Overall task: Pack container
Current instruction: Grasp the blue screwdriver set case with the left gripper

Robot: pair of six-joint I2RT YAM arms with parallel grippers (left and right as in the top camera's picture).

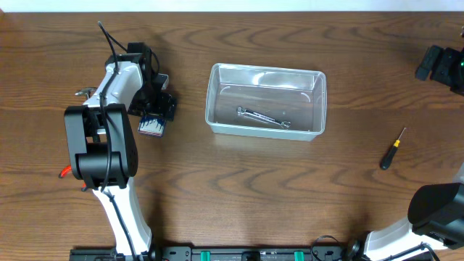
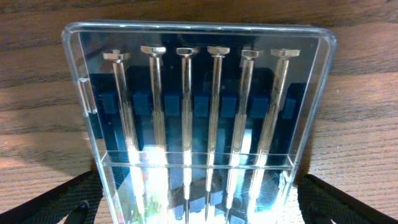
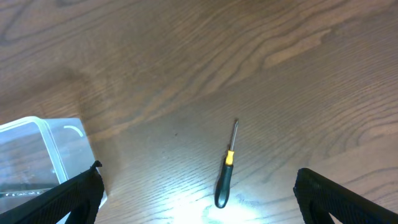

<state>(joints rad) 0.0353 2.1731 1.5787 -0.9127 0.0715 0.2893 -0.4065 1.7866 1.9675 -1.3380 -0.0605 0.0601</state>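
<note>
The wooden table point(image 1: 239, 188) spreads under my arms. The clear container point(image 1: 319, 101) sits near its middle, well apart from both my grippers. My left gripper point(image 2: 199, 202) is spread wide around the blue case of screwdrivers point(image 2: 199, 93), though I cannot tell if my fingers touch it. A metal wrench point(image 1: 262, 117) lies inside the container. My right gripper point(image 3: 202, 202) hangs wide open, holding nothing, high over the table, off to one side of the small black-and-yellow screwdriver point(image 3: 225, 177).

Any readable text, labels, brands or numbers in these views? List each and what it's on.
None can be read in any view.
On the screwdriver case: clear lid, no print visible.
On the container: no label visible.
On the wrench inside it: too small to tell any stamping.
On the black-handled screwdriver: no marking visible.
</note>
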